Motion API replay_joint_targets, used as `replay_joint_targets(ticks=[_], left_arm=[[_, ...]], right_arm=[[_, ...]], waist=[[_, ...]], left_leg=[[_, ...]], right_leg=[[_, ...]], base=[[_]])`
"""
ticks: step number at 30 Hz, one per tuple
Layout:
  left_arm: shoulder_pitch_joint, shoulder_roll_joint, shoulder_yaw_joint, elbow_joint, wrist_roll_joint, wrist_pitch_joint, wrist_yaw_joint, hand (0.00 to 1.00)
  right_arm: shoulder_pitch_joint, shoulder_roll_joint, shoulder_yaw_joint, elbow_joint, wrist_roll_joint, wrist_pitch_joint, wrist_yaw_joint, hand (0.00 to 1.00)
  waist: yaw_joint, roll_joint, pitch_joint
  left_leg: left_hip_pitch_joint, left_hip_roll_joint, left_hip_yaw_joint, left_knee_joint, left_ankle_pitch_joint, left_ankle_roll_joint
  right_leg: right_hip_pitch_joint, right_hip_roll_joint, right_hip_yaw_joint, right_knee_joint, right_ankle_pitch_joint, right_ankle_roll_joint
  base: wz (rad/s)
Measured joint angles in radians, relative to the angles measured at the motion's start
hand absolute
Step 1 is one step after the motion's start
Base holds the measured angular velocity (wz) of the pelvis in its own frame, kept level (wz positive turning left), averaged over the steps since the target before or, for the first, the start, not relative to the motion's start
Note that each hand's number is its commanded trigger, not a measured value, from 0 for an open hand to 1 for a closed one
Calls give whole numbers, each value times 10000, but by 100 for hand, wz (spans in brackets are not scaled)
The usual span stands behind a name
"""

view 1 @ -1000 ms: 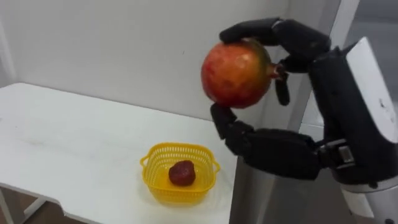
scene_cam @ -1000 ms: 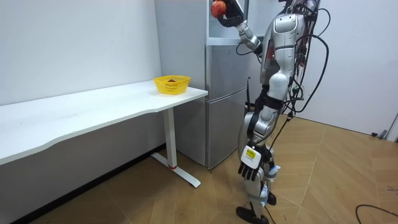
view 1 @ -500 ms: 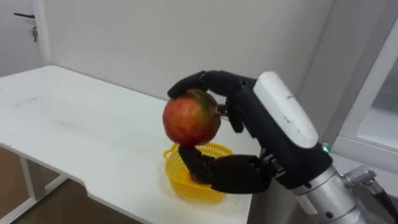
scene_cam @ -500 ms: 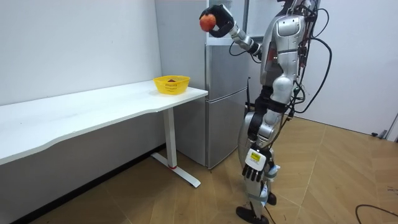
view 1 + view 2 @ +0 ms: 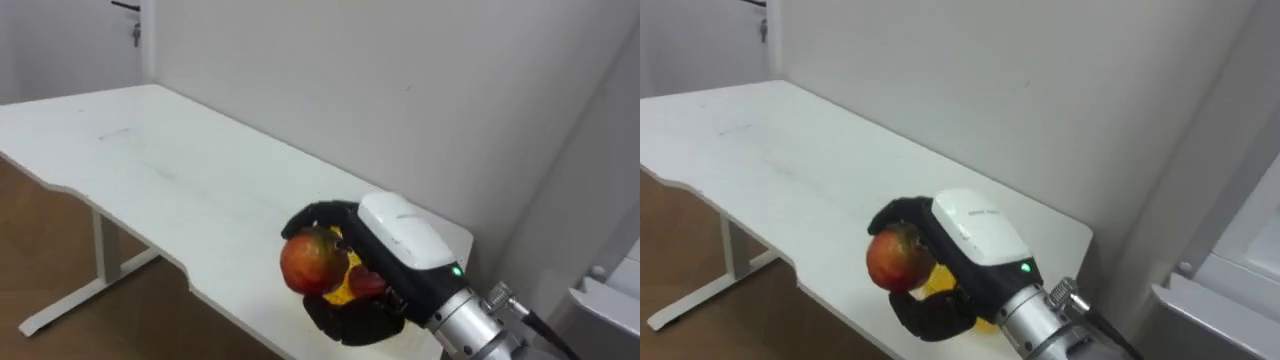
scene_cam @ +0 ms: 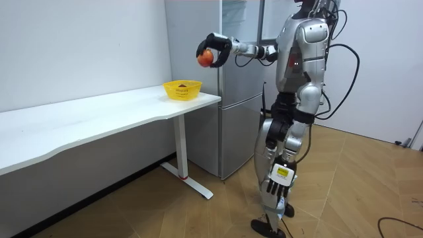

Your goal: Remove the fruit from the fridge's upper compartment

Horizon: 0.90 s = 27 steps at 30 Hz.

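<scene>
Pomegranate lower, inside right hand.

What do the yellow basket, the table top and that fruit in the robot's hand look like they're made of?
Yellow basket: likely moulded plastic, its wall looks slotted. Table: smooth matte white top, probably laminate, on white metal-looking legs. Fruit in the right hand: red-orange skin with slight sheen, real or fake unclear.
</scene>
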Motion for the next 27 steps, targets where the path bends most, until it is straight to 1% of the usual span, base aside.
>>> replay_joint_targets(ticks=[2, 3, 4, 7, 9, 11, 12, 14, 16, 19, 20, 24, 25, 26, 27], left_arm=[[-64, 75, 2, -23, 165, 114, -2, 0], [-63, 90, 2, -22, 254, 152, -3, 0], [-33, 121, 4, -16, 358, 194, -6, 0], [18, 186, 1, -14, 401, 352, -9, 0], [123, 206, 0, -16, 401, 378, -8, 0], [134, 225, 13, -36, 405, 429, -8, 0], [132, 223, 13, -40, 405, 451, -8, 0], [133, 236, 44, -53, 409, 488, -8, 0], [139, 268, 67, -59, 422, 560, -14, 0], [375, 368, 230, -421, 431, 564, -33, 0], [410, 388, 228, -495, 447, 559, -29, 0], [618, 381, 234, -635, 444, 582, -29, 0], [639, 371, 236, -637, 444, 597, -28, 0], [675, 366, 229, -704, 450, 620, -26, 0], [701, 359, 229, -775, 452, 633, -25, 0]], right_arm=[[-186, -167, 113, 849, -336, 9, -8, 100], [-242, -166, 124, 1058, -394, 30, -8, 100], [-298, -177, 124, 1327, -510, 122, -8, 100], [-596, -245, 131, 1996, -818, 140, -8, 100], [-918, -318, 153, 2527, -746, 142, -21, 100], [-1249, -397, 163, 3133, -725, 373, -94, 100], [-1282, -448, 163, 3207, -725, 450, -101, 100], [-1284, -778, 163, 3266, -607, 575, -115, 100], [-1283, -942, 163, 3300, -536, 653, -115, 100], [-1282, -1089, 162, 3388, -164, 657, -177, 100], [-1282, -1181, 162, 3388, -38, 654, -241, 100], [-1282, -1229, 157, 3388, 553, 656, -593, 100], [-1282, -1230, 139, 3388, 702, 655, -693, 100], [-1282, -1234, 118, 3393, 816, 651, -813, 100], [-1282, -1235, 72, 3406, 815, 640, -854, 100]], waist=[[131, -95, 35], [179, -107, 42], [234, -122, 40], [247, -161, 22], [257, -229, 9], [269, -306, 17], [282, -327, 13], [476, -410, 33], [513, -466, 46], [504, -543, 42], [529, -549, 50], [528, -542, 56], [521, -517, 68], [449, -500, 69], [386, -472, 80]], left_leg=[[-143, -25, -133, 52, -2, 1], [-159, -26, -162, 51, -3, 0], [-228, -34, -191, 26, -5, -1], [-287, -42, -270, 49, -2, -8], [-297, -49, -327, 48, 17, -32], [-323, -83, -503, 55, 43, -49], [-332, -91, -519, 58, 46, -48], [-411, -130, -604, 122, 46, -47], [-522, -173, -735, 236, 44, -46], [-657, -207, -857, 391, 30, -37], [-674, -213, -879, 413, 30, -37], [-669, -242, -906, 448, 29, -35], [-707, -260, -931, 530, 24, -33], [-798, -303, -997, 639, 3, -26], [-854, -320, -1027, 706, -3, -20]], right_leg=[[-53, -7, -165, -4, -2, 3], [-59, -6, -178, -4, -2, 3], [-61, -6, -210, -6, -2, 4], [-59, 8, -232, -11, -5, 8], [-42, 4, -318, -9, -5, 9], [-3, 1, -412, -12, -6, 11], [-2, -4, -412, -13, -8, 13], [-15, -15, -452, -23, -16, 27], [-33, -24, -530, -20, -17, 30], [-31, -44, -859, -6, -18, 34], [-42, -50, -851, 0, -18, 36], [1, -68, -854, -2, -25, 47], [3, -67, -847, -1, -33, 62], [-5, -73, -843, -6, -65, 115], [-7, -74, -852, -9, -68, 120]], base=[[19], [8], [9], [10], [11], [19], [16], [12], [19], [17], [14], [2], [8], [14], [16]])
